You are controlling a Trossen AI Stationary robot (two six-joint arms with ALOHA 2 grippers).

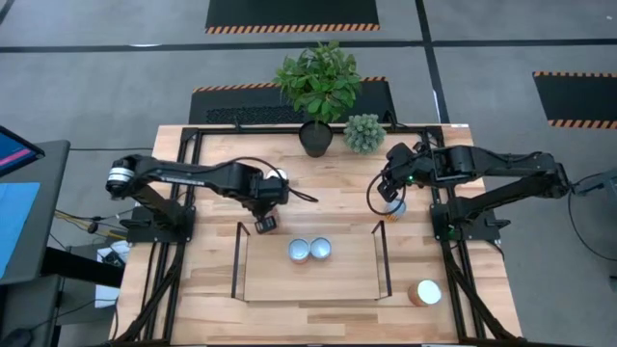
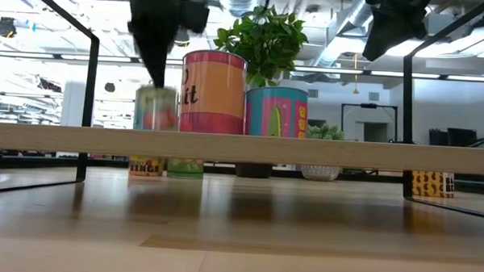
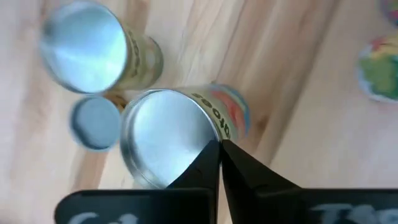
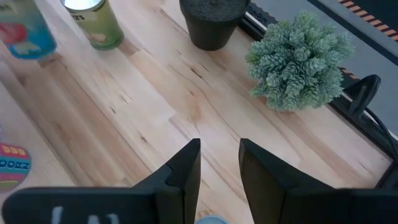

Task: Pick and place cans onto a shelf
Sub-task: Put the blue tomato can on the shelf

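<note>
The left gripper [image 1: 265, 224] hangs just past the far left corner of the shelf [image 1: 308, 281], above two cans standing there. In the left wrist view its fingers [image 3: 219, 163] are pressed together on the rim of one silver-topped can [image 3: 163, 134], holding it up off the table, with a second can [image 3: 87, 46] and a smaller pale-blue-topped one [image 3: 94, 122] beside it. Two cans [image 1: 310, 251] stand side by side on the shelf board, towards its far edge; in the low view they are the tall pink-and-orange can [image 2: 214, 92] and the shorter teal one [image 2: 276, 111]. The right gripper [image 1: 389, 193] is near the shelf's far right corner, jaws parted, over a can [image 1: 396, 207] whose pale top shows just beneath; whether it grips the can cannot be told. Another can [image 1: 425, 292] stands right of the shelf, towards the near edge
</note>
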